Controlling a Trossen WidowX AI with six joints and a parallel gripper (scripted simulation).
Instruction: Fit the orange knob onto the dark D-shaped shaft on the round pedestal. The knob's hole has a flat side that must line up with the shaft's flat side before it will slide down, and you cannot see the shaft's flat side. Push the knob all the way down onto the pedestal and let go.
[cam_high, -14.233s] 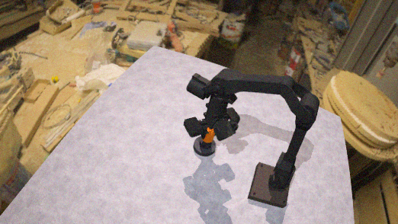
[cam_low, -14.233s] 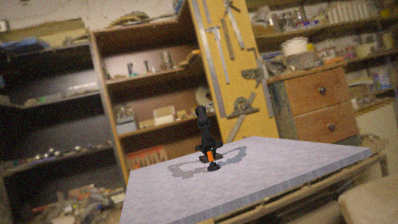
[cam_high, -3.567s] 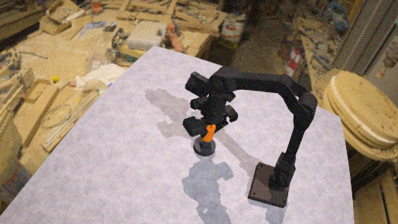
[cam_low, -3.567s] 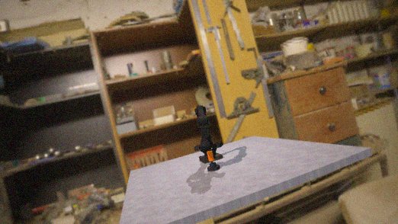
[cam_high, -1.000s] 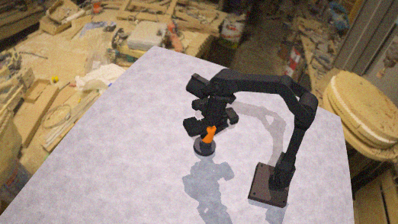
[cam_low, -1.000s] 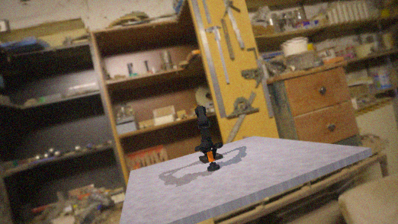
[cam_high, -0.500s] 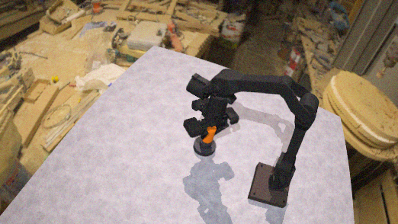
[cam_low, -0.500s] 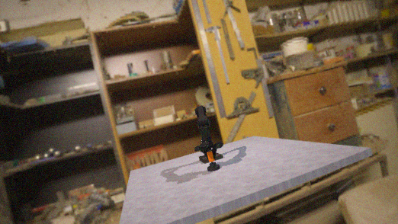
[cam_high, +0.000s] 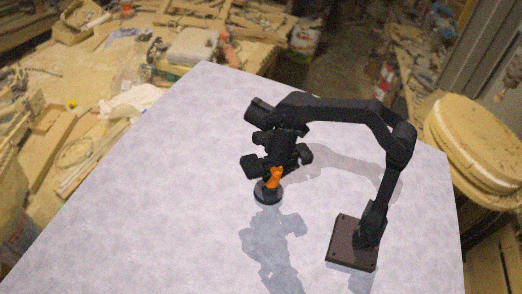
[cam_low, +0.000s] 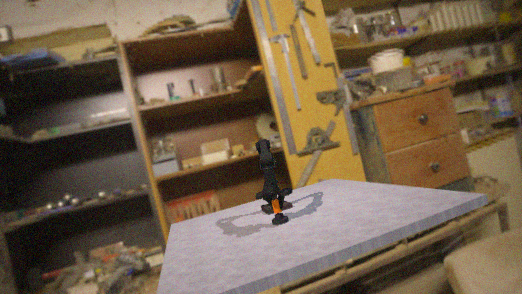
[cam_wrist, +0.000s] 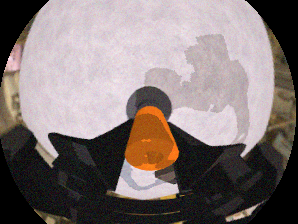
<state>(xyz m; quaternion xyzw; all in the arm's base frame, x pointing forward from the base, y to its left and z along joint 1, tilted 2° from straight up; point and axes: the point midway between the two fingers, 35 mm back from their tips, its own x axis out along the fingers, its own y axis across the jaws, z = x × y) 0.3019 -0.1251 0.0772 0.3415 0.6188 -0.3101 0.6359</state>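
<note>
So the orange knob (cam_high: 274, 177) (cam_low: 276, 206) (cam_wrist: 151, 137) was up between the gripper's fingers, right over the shaft end of things, and the jaws were pinched on it, one finger on each side. In the wrist view it ran lengthwise away from the gripper (cam_high: 276, 169) (cam_wrist: 151, 145), wide end nearer the camera, narrow end out over the round pedestal (cam_high: 260, 196) (cam_low: 280, 220) (cam_wrist: 133, 106). From the top and exterior views its long axis looked close to upright, with maybe a bit of lean, though I couldn't swear to that.

The bit that mattered was knob versus shaft. The knob's lower end was right at the dark post in the middle of the pedestal, and it clearly hadn't gone all the way down, since dark stuff showed between the orange and the disc in the top view. Whether the tip was just above the shaft or already sitting on it, I couldn't tell.

The flat was hidden, so my guess was that the next move wanted a light press and a slow twist about the knob's own axis until it dropped. Push hard with the flats off and it'd probably jam or tip in the fingers. The black arm (cam_high: 340, 110) (cam_low: 269, 175) reached over the pale table (cam_high: 165, 200) (cam_low: 240, 265) (cam_wrist: 90, 65) from its base plate (cam_high: 340, 255).
</note>
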